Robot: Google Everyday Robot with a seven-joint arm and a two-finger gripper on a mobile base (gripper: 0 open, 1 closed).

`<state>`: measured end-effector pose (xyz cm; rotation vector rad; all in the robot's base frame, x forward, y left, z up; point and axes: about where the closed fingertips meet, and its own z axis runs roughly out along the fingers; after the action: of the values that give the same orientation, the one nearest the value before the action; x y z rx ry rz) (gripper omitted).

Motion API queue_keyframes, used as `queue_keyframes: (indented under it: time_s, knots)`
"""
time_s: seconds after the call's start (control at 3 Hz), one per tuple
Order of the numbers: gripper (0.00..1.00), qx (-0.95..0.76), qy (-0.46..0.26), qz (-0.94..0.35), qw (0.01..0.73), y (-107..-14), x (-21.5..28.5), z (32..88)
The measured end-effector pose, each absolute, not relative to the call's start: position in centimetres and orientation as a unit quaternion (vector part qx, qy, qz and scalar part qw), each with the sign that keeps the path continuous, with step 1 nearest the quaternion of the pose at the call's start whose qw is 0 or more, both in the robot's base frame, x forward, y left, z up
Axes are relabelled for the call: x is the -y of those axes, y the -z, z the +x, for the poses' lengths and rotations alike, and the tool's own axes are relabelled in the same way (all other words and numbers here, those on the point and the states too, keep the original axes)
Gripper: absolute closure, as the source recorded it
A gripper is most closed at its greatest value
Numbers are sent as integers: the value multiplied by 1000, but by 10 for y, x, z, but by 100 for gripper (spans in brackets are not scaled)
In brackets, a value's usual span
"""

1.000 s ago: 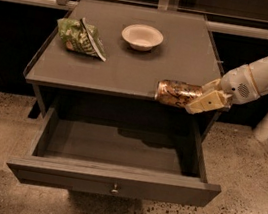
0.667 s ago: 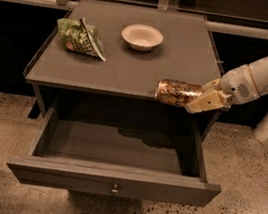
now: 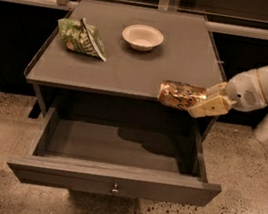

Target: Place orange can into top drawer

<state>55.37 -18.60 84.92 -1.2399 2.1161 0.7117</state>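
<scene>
The orange can (image 3: 181, 96) lies on its side in the air, held by my gripper (image 3: 203, 102). It hangs at the front right edge of the cabinet top, above the right part of the top drawer (image 3: 117, 149). The drawer is pulled fully out, its front panel with a small round knob (image 3: 115, 189) facing me. Its inside is bare and casts the can's shadow. My white arm (image 3: 261, 88) comes in from the right. The gripper's cream fingers (image 3: 210, 107) are closed on the can's right end.
A green chip bag (image 3: 81, 37) lies at the back left of the grey cabinet top (image 3: 124, 69). A white bowl (image 3: 142, 37) stands at the back centre. A railing runs behind the cabinet. Speckled floor surrounds the drawer front.
The can and gripper have barely moved; they sit at about the same spot over the drawer's right side.
</scene>
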Motion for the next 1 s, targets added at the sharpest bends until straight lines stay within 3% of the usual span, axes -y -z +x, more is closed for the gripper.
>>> queue_keyframes:
  time_s: [1.0]
  knots:
    - [100, -842, -300, -373, 249, -739, 173, 485]
